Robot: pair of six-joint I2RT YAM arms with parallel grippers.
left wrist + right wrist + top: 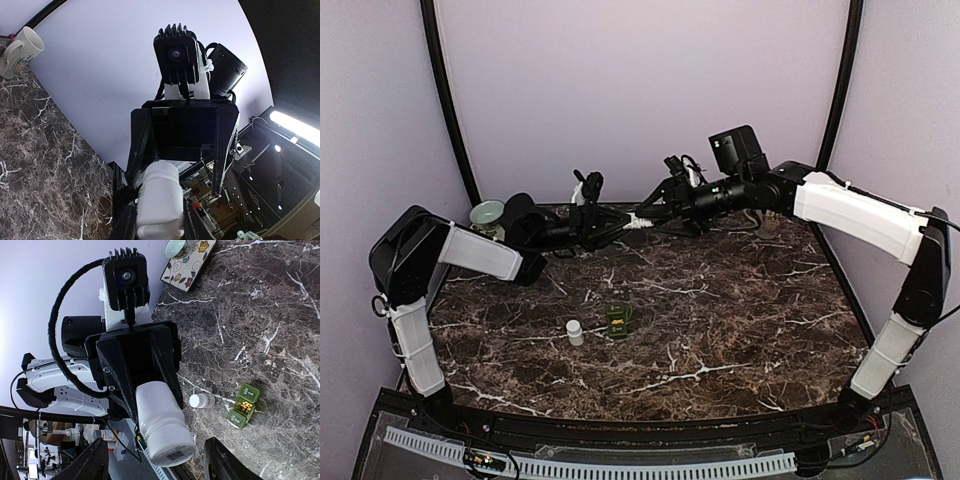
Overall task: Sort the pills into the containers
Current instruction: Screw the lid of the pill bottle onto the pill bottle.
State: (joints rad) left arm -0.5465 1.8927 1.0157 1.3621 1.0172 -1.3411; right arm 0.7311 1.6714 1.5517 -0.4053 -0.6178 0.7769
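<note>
Box: small green box (248, 392) sits flat on the table (720, 330), near its middle and well apart from both arms
Pills: yellow pills (245, 405) show in the middle cell; the other cells are too small to read
Box handling: likely light, stiff plastic that would skate on the polished stone – pinch it low across the narrow width, clear of the open cell
Spare bottle: a white spare bottle (201, 400) stands near the box, not touching it
Bottle: a second white bottle (160, 420) is held in the air over the far part of the table, where the arms meet; smooth, rigid, probably light – best taken round the body
Left gripper: the left gripper (159, 222) is clamped on the bottle
Right gripper: the right gripper (160, 464) has its fingers wide apart on either side of the bottle's end, not touching it
</note>
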